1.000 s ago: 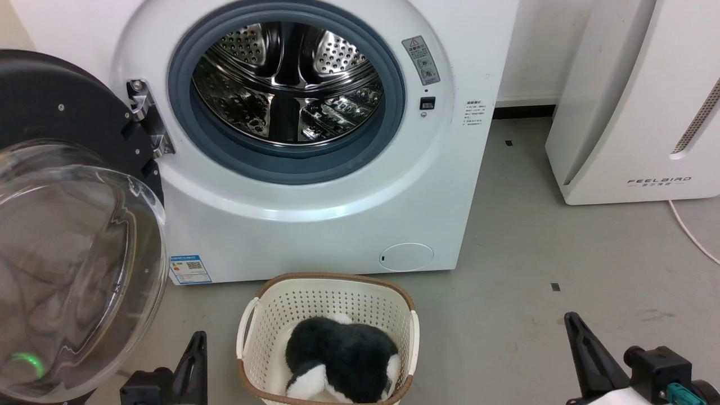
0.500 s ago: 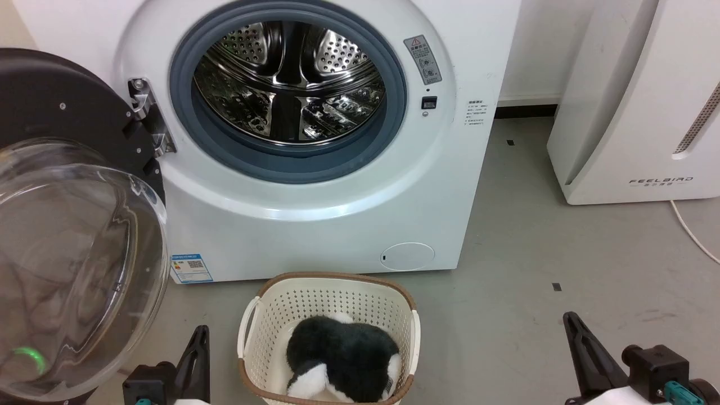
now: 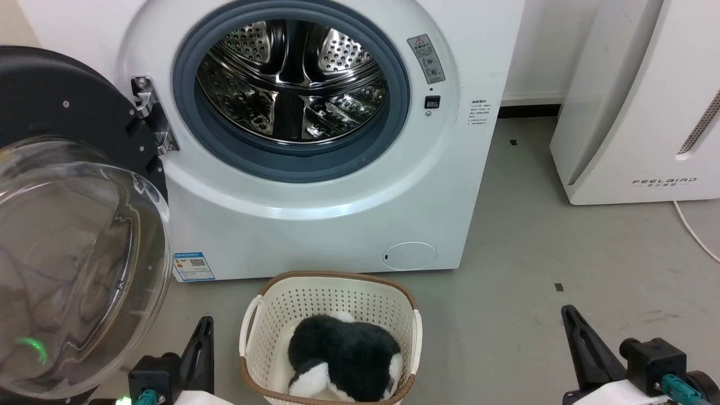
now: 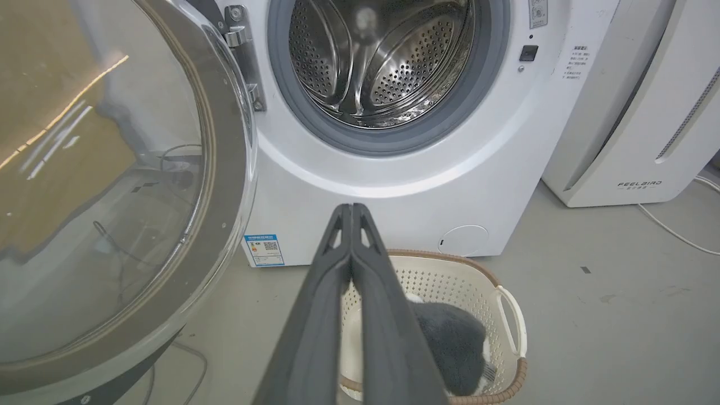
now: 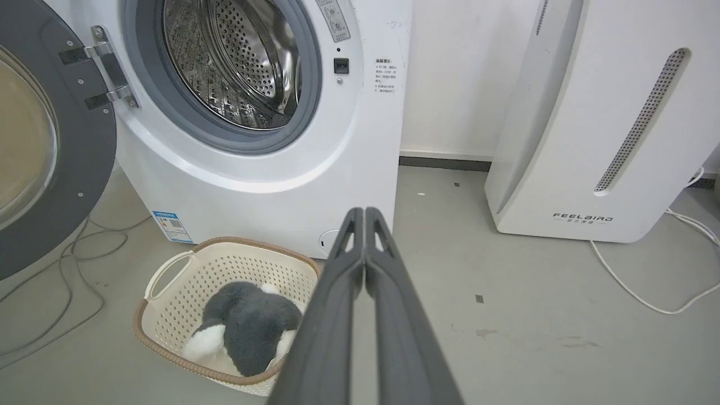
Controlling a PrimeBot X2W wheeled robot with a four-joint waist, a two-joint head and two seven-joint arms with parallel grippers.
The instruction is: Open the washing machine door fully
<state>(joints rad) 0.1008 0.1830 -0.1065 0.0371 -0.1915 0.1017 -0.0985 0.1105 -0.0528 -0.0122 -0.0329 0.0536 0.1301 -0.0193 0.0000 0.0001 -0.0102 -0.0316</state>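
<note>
**Door swung wide, both hands pressed closed**

Shows the washing machine door (image 3: 73,225) swung out to the left of the white washing machine (image 3: 315,225), hung on the metal hinge (image 3: 149,115) at the left edge of the opening. Turns its clear glass bowl (image 3: 73,270) toward the head camera, untouched by either hand. Leaves the steel drum (image 3: 292,79) and the grey rubber ring (image 3: 292,163) around it fully exposed.

Puts the left hand (image 4: 351,209) at the lower left of the head view, fingers pressed together on nothing — apart from the door and near a cream basket (image 3: 332,280) on the grey floor (image 3: 534,236). Keeps the right hand (image 5: 364,211) at the lower right, well apart from the machine, fingers likewise closed tip to tip with nothing between them.

Sets the basket in front of the machine, below the small round flap (image 3: 409,256), with a black-and-white plush toy (image 3: 343,360) lying inside. Stands a tall white appliance (image 3: 635,101) on the floor to the right of the machine.
</note>
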